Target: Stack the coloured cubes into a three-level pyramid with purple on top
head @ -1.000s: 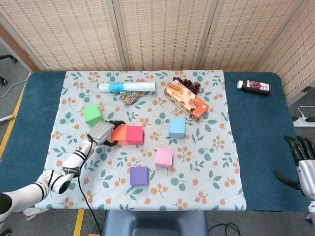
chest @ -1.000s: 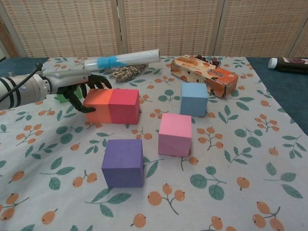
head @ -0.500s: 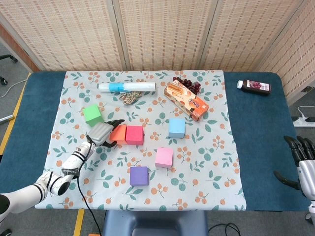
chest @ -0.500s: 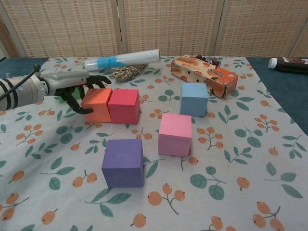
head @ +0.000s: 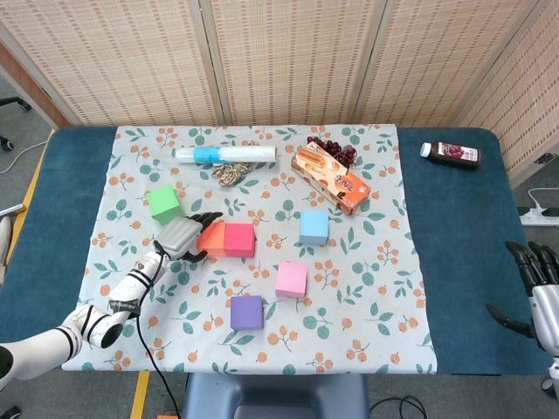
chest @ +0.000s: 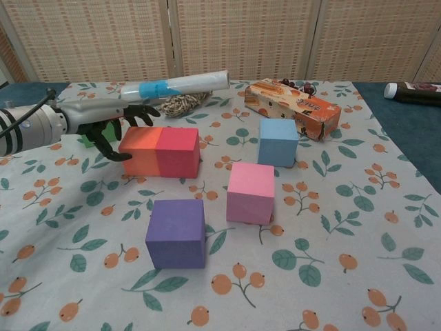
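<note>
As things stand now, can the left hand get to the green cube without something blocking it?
Probably yes. The green cube sits just behind the left hand, on the same side of the cloth, and nothing lies between them. The hand is busy at the orange cube, so it must leave that first.

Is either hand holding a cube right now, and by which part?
The left hand has its fingers around the orange cube's left end; a firm grip cannot be confirmed. The right hand holds nothing.
</note>
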Available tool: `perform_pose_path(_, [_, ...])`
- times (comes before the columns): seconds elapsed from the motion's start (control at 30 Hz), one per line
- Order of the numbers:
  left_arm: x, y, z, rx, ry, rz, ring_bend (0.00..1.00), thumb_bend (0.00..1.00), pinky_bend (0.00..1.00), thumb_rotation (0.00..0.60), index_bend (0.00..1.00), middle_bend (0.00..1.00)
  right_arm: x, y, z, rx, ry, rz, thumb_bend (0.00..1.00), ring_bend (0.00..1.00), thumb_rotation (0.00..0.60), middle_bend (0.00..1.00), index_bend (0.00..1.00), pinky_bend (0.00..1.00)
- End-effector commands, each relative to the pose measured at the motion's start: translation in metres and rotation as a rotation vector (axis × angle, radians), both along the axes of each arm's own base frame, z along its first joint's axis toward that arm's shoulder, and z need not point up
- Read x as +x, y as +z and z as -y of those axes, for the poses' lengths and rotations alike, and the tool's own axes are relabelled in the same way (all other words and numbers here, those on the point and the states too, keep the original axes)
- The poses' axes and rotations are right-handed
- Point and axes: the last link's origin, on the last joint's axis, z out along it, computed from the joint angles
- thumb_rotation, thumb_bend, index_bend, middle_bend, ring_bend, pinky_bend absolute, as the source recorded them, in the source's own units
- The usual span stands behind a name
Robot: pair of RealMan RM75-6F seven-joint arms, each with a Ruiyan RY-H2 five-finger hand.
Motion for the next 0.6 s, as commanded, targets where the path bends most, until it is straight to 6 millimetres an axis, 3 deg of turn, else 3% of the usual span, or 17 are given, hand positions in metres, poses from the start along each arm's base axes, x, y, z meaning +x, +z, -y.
perform_pose_path(0.03, [-0.002,0.009,0.001,0.023,-0.008,-0.001,0.14,0.35,0.34,0.600,0.06,0.10,0.000,0.000,0.001,0.000,0.004,0.000,0.06,0.00,0.600,0.09,0.00,0.06])
perform_pose_path(0.2, [-0.003,0.028,0.006,0.063,-0.035,0.006,0.02,0.35,0.24,0.600,0.06,0.07,0.001,0.000,0.001,0.000,0.011,0.000,0.06,0.00,0.600,0.09,0.00,0.06])
perform_pose_path(0.37, [-0.002,0.040,0.007,0.110,-0.104,-0.061,0.00,0.35,0.12,0.600,0.05,0.01,0.003,-0.001,0.002,0.005,0.009,-0.007,0.06,0.00,0.600,0.09,0.00,0.06])
perform_pose_path(0.6, [0.001,0.022,-0.011,0.118,-0.109,-0.148,0.00,0.35,0.08,0.600,0.03,0.00,0.006,-0.003,0.005,0.012,0.010,-0.014,0.06,0.00,0.600,0.09,0.00,0.06])
